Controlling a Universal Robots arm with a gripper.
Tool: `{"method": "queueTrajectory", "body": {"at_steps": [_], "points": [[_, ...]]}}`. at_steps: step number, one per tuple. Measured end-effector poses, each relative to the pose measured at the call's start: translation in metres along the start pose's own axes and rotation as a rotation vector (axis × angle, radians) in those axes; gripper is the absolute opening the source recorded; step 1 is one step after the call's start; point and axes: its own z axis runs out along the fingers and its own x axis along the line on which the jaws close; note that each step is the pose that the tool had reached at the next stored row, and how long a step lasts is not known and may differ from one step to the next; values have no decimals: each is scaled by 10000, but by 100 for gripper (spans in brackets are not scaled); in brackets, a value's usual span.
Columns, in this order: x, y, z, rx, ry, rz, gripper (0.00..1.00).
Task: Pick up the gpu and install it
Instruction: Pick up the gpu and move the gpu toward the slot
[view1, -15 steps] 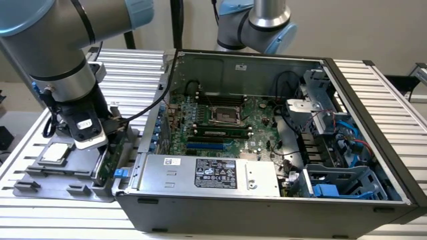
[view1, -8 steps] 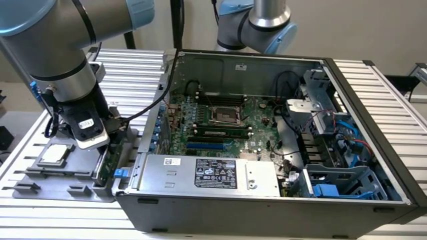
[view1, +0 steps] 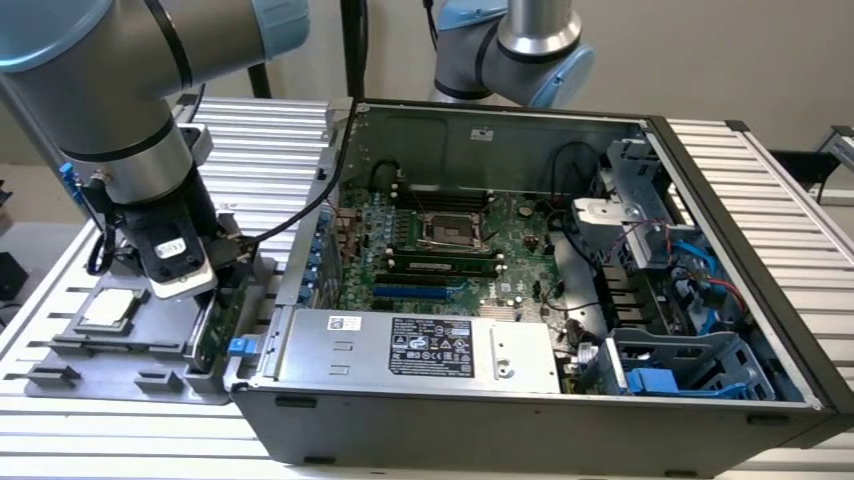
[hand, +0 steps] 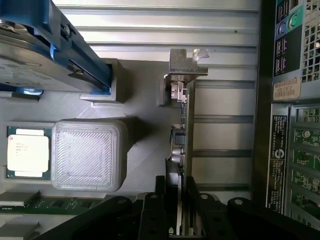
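Gripper (hand: 176, 184) straddles the gpu (hand: 180, 150), which stands on edge; can't tell if it's clamped. Looks like a light, stiff, fragile card, so I'd hold the bare board edge.

Metal-bracketed gpu (hand: 181, 145); matt plastic tray (hand: 145, 100)

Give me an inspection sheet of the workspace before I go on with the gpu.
Surface: slatted metal table carrying a grey parts tray.
Job's things: gpu stands on edge in the tray, silver bracket at its far end.
Clutter: CPU chip, hard drive in blue frame and memory stick in the tray.
Grippers: gripper straddles the gpu's near end; can't tell if it's clamped.
Cables: black cable at the gripper; blue and red leads inside the case.
Surroundings: open computer case beside the tray; second arm behind it.
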Motion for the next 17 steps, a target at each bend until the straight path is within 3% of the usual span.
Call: {"method": "queueTrajectory", "body": {"at_steps": [5,9,17], "points": [[-1,1,-9,-7,18,63,27],[-2,3,-81,0,66,68,27],[-11,11,-371,2,132,70,27]]}}
